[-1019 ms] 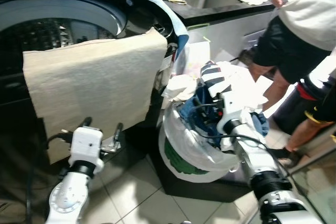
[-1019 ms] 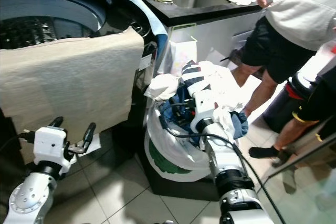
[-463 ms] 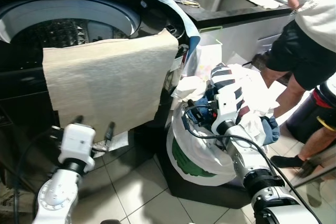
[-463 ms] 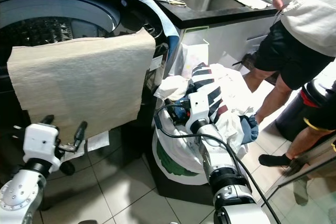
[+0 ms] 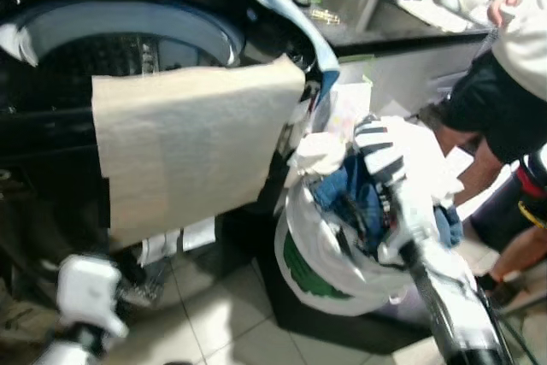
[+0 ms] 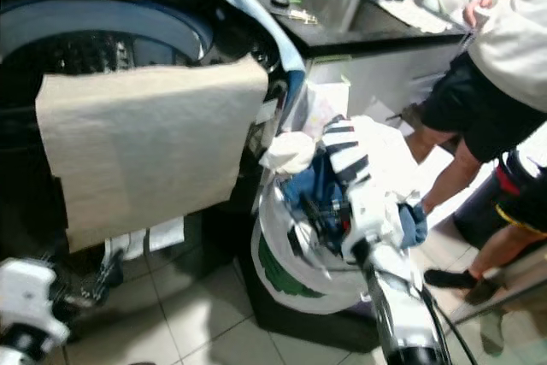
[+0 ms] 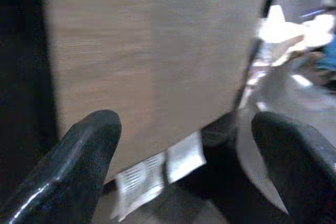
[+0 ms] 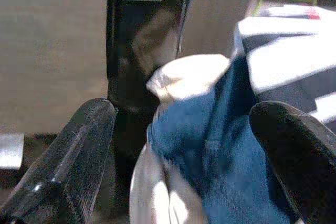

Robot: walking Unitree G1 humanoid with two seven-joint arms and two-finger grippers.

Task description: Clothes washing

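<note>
Both grippers gape empty: right gripper over blue clothes, left gripper facing beige towel.

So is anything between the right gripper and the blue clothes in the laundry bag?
Nothing visible. The right gripper is open, pointed straight at the blue garment on top of the white laundry bag. A white bundle and a striped piece lie beside it, not in the path.

Beige towel: draped flat over washing machine rim.
Laundry basket: white, heaped with clothes, beside machine.
</note>
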